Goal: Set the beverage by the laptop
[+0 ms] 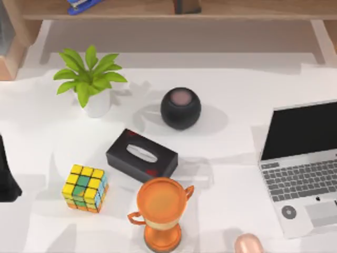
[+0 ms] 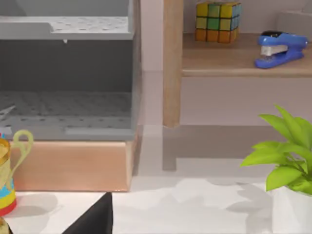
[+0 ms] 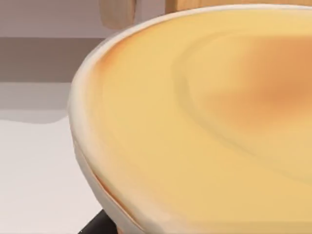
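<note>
The laptop lies open at the table's right edge, its black screen tilted back, with grey keys and a pale trackpad. The beverage shows as a pale peach rounded top at the front edge, left of the laptop's front corner. In the right wrist view a broad orange-yellow curved surface with a cream rim sits very close to the camera, and a dark sliver shows beneath it. My left arm is parked at the table's left edge as a dark shape.
An orange trophy stands front centre beside a black tissue box and a colour cube. A black round speaker and a potted plant sit farther back. On the back shelf lie a blue stapler and another cube.
</note>
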Motion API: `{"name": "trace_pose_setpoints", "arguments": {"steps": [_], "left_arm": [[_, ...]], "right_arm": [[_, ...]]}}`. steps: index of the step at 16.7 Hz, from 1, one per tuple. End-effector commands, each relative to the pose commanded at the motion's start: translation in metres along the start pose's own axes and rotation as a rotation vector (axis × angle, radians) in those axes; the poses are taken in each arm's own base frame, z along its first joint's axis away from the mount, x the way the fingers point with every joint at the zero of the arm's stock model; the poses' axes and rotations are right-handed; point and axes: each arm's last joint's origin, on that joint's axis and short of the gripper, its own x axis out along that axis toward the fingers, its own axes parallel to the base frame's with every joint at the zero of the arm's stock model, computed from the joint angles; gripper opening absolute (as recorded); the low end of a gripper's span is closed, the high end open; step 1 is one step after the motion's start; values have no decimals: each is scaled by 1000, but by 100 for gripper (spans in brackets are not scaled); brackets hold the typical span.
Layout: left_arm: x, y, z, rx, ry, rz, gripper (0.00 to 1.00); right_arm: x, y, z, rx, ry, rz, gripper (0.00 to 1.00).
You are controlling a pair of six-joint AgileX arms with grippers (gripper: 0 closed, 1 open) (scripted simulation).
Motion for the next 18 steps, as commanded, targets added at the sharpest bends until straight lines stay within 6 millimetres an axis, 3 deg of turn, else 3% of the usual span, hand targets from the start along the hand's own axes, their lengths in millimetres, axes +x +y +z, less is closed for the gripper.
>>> {"name": "trace_pose_setpoints", "arguments": {"steps": [10,18], "left_arm": [[0,0,0,0,0,0,100],[0,0,0,0,0,0,100]], "right_arm": [[0,0,0,0,0,0,2],[0,0,0,0,0,0,0]]}}
